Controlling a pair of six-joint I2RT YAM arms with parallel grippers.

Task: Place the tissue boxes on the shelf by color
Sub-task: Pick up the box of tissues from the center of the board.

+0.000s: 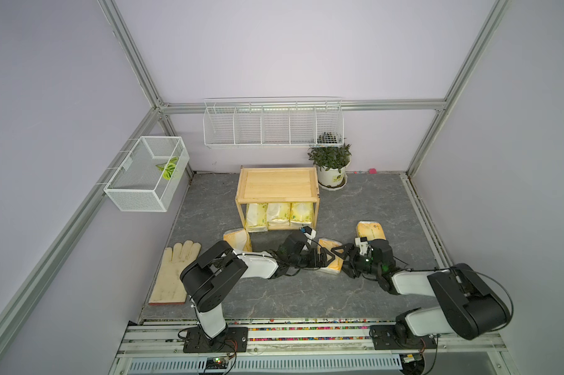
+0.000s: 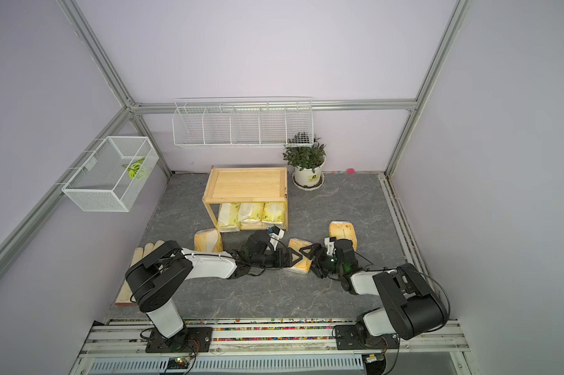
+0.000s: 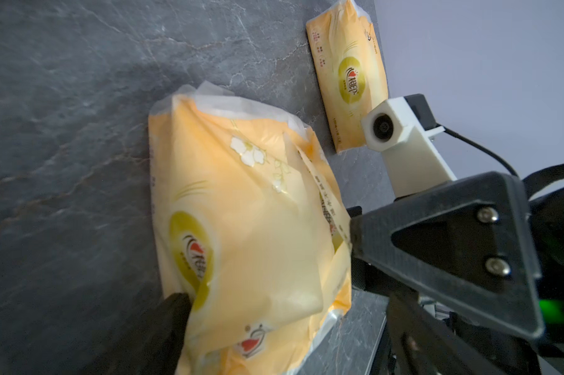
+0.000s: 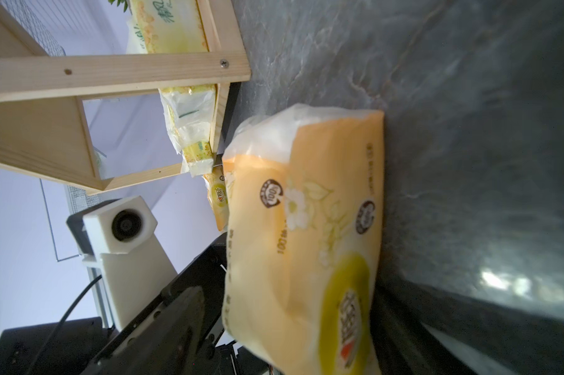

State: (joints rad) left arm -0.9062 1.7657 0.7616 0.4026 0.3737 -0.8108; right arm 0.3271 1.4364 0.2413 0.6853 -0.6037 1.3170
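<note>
The pale wooden shelf [image 1: 277, 187] [image 2: 245, 186] stands at the back, its tray top bare. Three lemon-yellow tissue boxes [image 1: 279, 214] fill its lower tier. One orange tissue box [image 1: 331, 258] [image 3: 241, 227] [image 4: 306, 243] lies flat mid-table between both grippers. My left gripper [image 1: 324, 259] [image 3: 287, 302] is open around it; one finger [image 3: 173, 315] touches it, and table shows beside the other finger. My right gripper [image 1: 343, 256] [image 4: 293, 321] straddles it from the opposite side, open, with a gap at one finger. Two more orange tissue boxes lie on the table, one on the left [image 1: 238, 238] and one on the right [image 1: 370, 231] [image 3: 349, 74].
A cream glove [image 1: 173, 272] lies front left. A potted plant [image 1: 331, 165] stands right of the shelf. White wire baskets hang on the back wall [image 1: 272, 125] and the left wall [image 1: 147, 173]. Grey marbled table [image 1: 274, 298].
</note>
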